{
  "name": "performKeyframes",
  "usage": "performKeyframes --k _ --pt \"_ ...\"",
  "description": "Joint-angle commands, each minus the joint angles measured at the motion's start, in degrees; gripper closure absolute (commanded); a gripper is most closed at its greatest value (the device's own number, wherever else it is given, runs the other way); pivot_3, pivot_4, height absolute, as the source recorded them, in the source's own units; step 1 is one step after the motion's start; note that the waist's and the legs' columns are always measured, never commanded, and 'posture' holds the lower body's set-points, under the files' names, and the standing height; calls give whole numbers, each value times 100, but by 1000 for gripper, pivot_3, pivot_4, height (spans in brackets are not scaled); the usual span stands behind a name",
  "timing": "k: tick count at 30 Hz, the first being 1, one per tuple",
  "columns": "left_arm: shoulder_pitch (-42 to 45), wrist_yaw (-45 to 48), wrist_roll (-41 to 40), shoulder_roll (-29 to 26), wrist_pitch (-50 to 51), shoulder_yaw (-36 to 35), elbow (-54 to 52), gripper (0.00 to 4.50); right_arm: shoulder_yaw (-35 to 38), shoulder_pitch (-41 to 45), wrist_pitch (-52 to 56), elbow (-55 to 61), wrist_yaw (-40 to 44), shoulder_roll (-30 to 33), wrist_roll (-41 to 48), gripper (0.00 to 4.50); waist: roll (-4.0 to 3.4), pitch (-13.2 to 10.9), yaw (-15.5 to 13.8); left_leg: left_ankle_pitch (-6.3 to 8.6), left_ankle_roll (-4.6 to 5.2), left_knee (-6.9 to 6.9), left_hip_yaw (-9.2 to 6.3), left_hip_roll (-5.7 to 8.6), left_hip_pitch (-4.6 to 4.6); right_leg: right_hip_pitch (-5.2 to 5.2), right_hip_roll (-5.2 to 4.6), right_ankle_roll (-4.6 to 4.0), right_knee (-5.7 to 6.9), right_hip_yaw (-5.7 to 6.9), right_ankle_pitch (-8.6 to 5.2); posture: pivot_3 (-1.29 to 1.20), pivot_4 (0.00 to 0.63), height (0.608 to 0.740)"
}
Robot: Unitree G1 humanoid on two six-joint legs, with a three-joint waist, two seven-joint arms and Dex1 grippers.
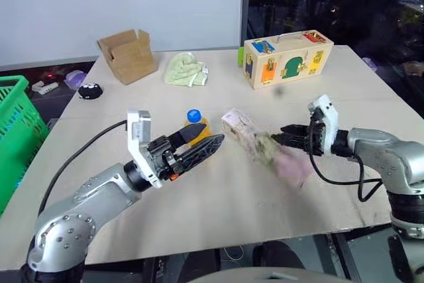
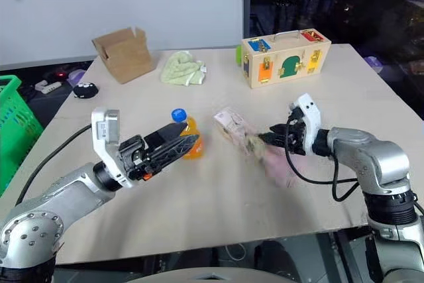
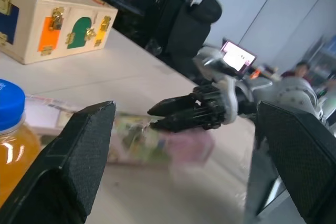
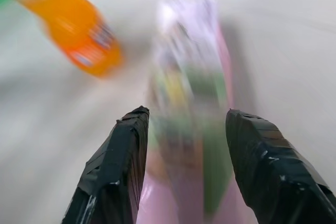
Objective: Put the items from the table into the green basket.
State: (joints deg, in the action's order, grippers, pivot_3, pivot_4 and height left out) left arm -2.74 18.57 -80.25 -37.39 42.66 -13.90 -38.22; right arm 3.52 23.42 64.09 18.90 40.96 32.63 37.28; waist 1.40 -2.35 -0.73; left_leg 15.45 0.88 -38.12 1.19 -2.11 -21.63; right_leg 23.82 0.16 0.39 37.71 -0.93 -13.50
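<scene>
The long pink carton (image 1: 252,138) lies slantwise at the middle of the table (image 1: 218,210). My right gripper (image 1: 286,138) comes at it from the right and is shut on it, and in the right wrist view the carton (image 4: 189,51) sits between both black fingers. The orange bottle (image 2: 189,130) with its blue cap stands just left of the carton. My left gripper (image 1: 213,134) is open right beside the bottle, partly hiding it, and holds nothing. The green basket (image 1: 14,124) stands off the table's left edge.
Along the far side of the table are an open cardboard box (image 1: 127,54), a crumpled pale green cloth (image 1: 185,69) and a wooden latch box (image 1: 286,57) with a handle. A small black object (image 1: 89,91) lies near the far left edge.
</scene>
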Motion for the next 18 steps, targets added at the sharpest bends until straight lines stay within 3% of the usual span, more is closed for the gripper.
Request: performKeyframes --k 1,5,8,10,11,18 --pt "-15 15 -307 -95 136 42 46 0 271 -60 98 347 -57 -14 347 2045 -1 -1 2 0 0 0 0 0 0 0 0 0 0 0 0 47 0 740" --pt "-175 245 1 -235 193 106 -5 0 -248 -193 -449 418 -107 493 -325 2045 -4 -2 6 0 0 -6 7 1 1 0 -2 -16 1 -5 -9 43 0 740" --pt "-235 321 88 -256 178 65 18 0 -427 -90 -302 307 -195 547 -347 1237 -3 -1 5 0 0 -8 11 3 1 0 -9 -18 -2 -7 -11 39 0 740" --pt "-299 397 143 -300 190 30 11 0 -736 54 -48 393 -216 508 -330 291 -3 -2 28 0 0 -8 12 4 1 0 -8 -18 -2 -9 -11 38 0 740" --pt "-331 431 166 -320 193 16 2 0 -899 137 11 410 -235 457 -354 24 -4 -2 42 0 0 -8 14 3 3 0 -4 -18 -1 -12 -11 38 0 740" --pt "-514 575 297 -440 187 -51 -101 0 -2156 1102 88 -559 -666 -118 -1158 24 -6 -4 125 0 0 -7 4 -1 2 0 3 -18 4 -2 -10 63 0 740"
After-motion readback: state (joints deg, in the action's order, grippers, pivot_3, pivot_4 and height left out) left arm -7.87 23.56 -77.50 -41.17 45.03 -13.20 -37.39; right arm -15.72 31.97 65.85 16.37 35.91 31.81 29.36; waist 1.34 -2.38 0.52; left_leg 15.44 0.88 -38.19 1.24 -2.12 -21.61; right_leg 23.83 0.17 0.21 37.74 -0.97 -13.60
